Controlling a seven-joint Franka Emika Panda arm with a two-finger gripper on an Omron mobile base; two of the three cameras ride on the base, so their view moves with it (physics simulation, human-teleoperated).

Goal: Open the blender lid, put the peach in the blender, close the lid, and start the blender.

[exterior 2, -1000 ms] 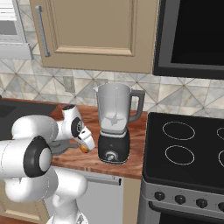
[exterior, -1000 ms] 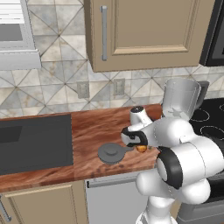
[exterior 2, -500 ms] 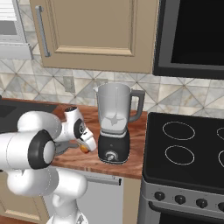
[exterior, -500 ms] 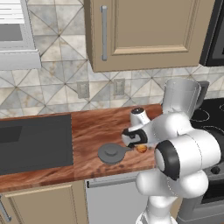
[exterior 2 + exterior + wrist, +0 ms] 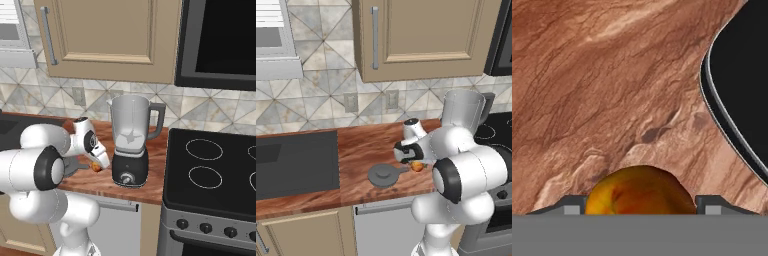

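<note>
No writing or brand can be read on anything here. The end effector [image 5: 417, 165] is closed around the peach [image 5: 641, 191], low at the centre of the left base view just right of the blender lid [image 5: 384, 175], which lies flat on the bench [image 5: 371, 145]. Compared with half a second ago the hand has barely shifted, and the blender [image 5: 131, 142] stays open-topped at the centre of the right base view.
</note>
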